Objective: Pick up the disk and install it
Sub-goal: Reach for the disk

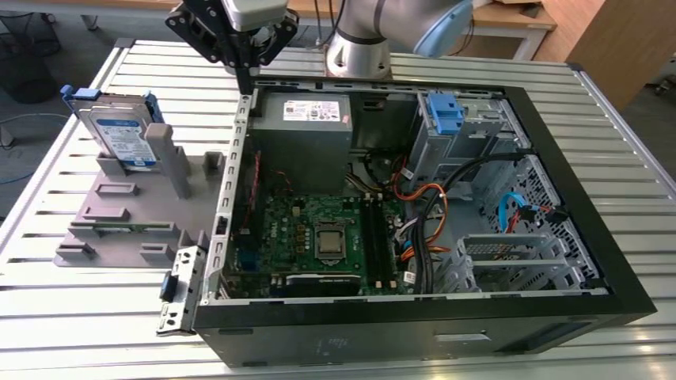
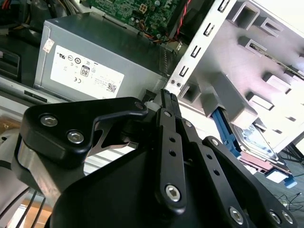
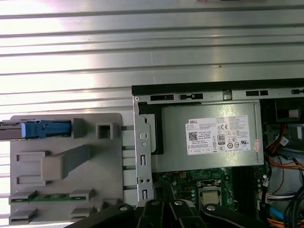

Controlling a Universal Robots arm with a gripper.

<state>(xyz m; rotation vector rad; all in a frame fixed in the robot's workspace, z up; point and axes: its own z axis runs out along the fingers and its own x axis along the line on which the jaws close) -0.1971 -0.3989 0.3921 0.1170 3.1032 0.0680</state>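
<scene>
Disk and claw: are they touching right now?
Apart. In the exterior view the claw hangs over a corner of the case, while the disk stands upright in the grey holder toward that view's left.

An open computer case (image 1: 591, 261) is lying across the slatted metal table (image 1: 95, 317), its grey power-supply box (image 1: 306, 119) sitting toward the table's far edge; a grey fixture (image 1: 116, 214) is resting beside the case.

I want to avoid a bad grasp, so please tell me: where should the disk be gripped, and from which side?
Probably its upper edge, approached from above. The disk stands upright on edge in the grey holder, so its lower part is enclosed while the top is free. The jaws would close across its two flat faces.
</scene>
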